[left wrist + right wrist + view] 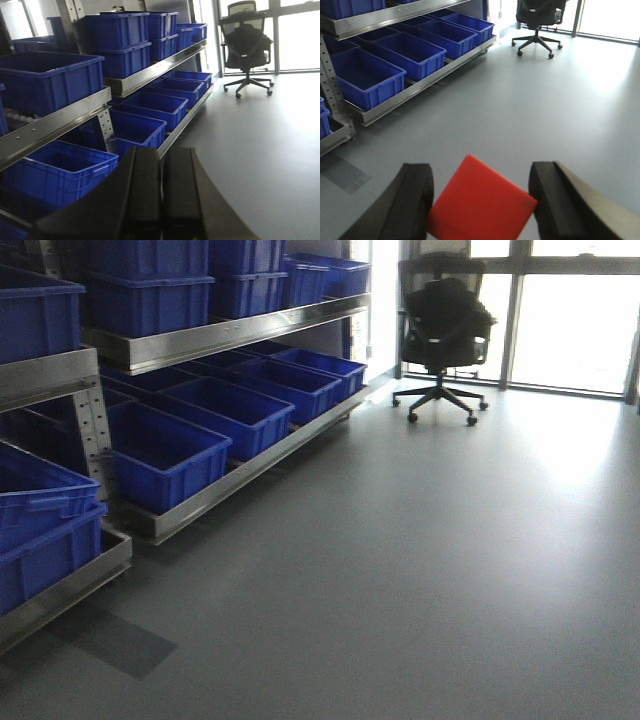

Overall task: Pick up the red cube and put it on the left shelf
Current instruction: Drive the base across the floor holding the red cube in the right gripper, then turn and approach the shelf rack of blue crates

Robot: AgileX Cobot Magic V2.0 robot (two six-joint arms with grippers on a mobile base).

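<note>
The red cube [477,207] is off the ground, pinched in the right pincer [480,175], whose two black fingers [412,200] press on its opposite sides. It sits turned cornerwise between them, one corner pointing up and forward. I take that for a carrying grip, since nothing but grey floor [520,110] lies under it. The right arm holds its load low and out ahead, looking along the floor with the left shelf [210,340] off to its left and well apart from the cube, so the placing is not yet done. That steel rack runs away towards an office chair [443,325] by the bright windows, its tiers lined with open blue crates [160,455], any of which looks roomy enough to take the block. The left pincer [161,165] is pressed together on nothing, only a thin slit between its pads. That arm is raised near the rack's middle rail, apparently just kept clear.
</note>
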